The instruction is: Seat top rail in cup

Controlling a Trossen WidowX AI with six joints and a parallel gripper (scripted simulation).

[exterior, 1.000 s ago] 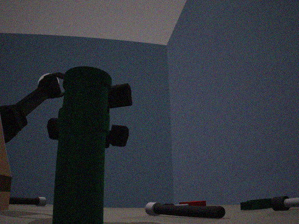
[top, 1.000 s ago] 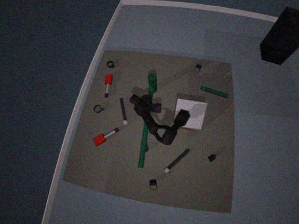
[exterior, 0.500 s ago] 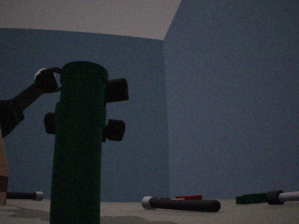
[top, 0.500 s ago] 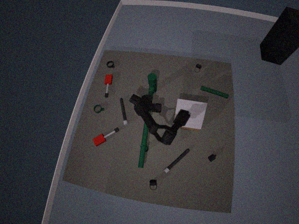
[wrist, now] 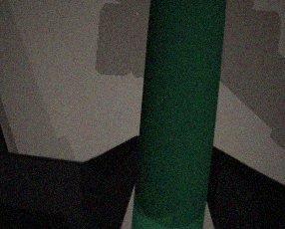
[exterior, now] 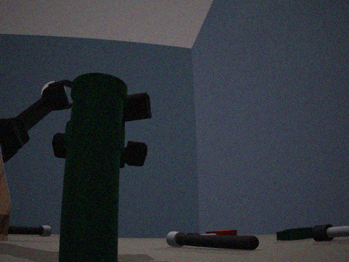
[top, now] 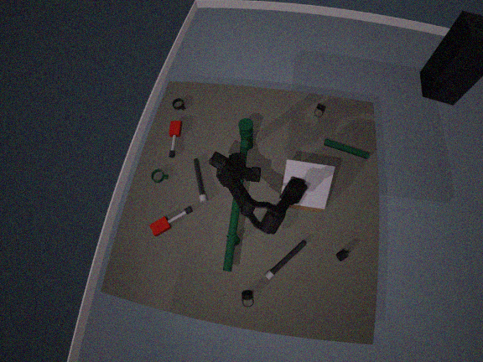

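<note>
Gripper (top: 247, 173) (wrist: 169, 145) clamped on the green rail (top: 233, 219) (wrist: 181, 100), round and smooth, running between black fingers. In the top view the arm (top: 241, 194) hides the rail's middle; its far end reaches the big post (top: 246, 126) (exterior: 92, 164). Cup seating: can't tell, too dark. Exterior: post blocks rail and most of gripper. White slab (top: 320, 184) under arm base, flat, square.

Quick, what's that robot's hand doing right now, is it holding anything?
Hand: closed on the long green rail, one finger on either side of it.
</note>
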